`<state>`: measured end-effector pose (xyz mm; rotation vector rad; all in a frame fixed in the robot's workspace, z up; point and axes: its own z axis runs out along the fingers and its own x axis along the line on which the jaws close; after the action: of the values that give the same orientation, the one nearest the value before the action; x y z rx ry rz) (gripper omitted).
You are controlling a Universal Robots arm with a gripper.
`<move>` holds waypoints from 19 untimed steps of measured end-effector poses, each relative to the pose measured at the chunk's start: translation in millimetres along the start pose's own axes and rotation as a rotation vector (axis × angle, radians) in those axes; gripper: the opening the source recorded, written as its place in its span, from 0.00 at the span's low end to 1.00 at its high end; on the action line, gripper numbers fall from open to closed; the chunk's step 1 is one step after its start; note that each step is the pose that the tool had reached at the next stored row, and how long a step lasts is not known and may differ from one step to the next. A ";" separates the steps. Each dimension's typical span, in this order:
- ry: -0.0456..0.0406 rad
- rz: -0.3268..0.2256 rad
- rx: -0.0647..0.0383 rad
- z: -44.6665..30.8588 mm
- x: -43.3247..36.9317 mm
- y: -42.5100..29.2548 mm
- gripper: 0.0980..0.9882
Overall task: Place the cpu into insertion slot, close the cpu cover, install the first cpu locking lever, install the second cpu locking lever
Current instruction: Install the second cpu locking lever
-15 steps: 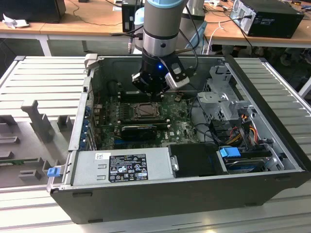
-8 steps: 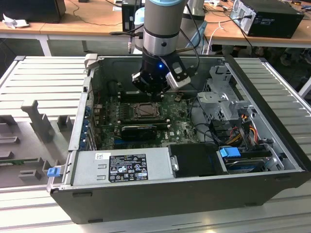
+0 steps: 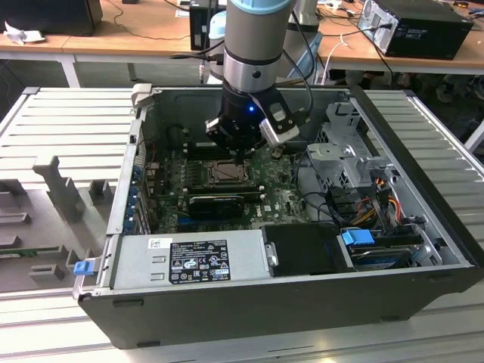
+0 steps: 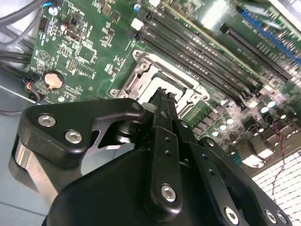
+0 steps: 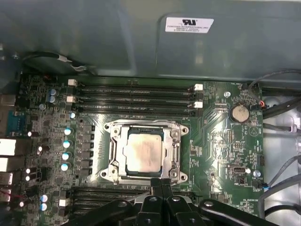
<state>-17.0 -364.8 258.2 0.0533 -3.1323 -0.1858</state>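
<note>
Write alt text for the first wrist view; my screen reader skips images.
A grey-topped square cpu sits in the metal-rimmed insertion slot on the green motherboard, with the black gripper shut at the socket's edge.

Open air above the socket, crowded borders

Memory slots (image 5: 136, 96) flank two opposite edges of the insertion slot (image 5: 143, 151); loose cables (image 3: 321, 198) and the drive cage (image 3: 352, 155) crowd the motherboard's (image 5: 221, 141) edge.

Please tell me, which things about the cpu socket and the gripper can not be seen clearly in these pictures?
- Gripper fingertips: in both wrist views the fingers look pressed together; the exterior view shows them only small and dark below the wrist.
- Cpu cover: locking levers too thin to tell whether latched, first wrist view.
- Insertion slot: near edge hidden by the gripper, second wrist view.
- Cpu: too small, exterior view.
</note>
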 end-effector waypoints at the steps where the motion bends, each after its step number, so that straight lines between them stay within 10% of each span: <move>1: 0.0000 0.000 0.000 -0.2 0.1 -1.7 0.01; 15: 0.0001 0.000 -0.001 -0.6 0.8 -21.2 0.01; 17: -0.0002 0.000 -0.014 0.1 1.0 -23.6 0.01; 19: -0.0015 -0.001 -0.059 0.4 1.3 -24.2 0.01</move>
<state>-17.5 -388.7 254.9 0.0539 -3.1260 -0.2781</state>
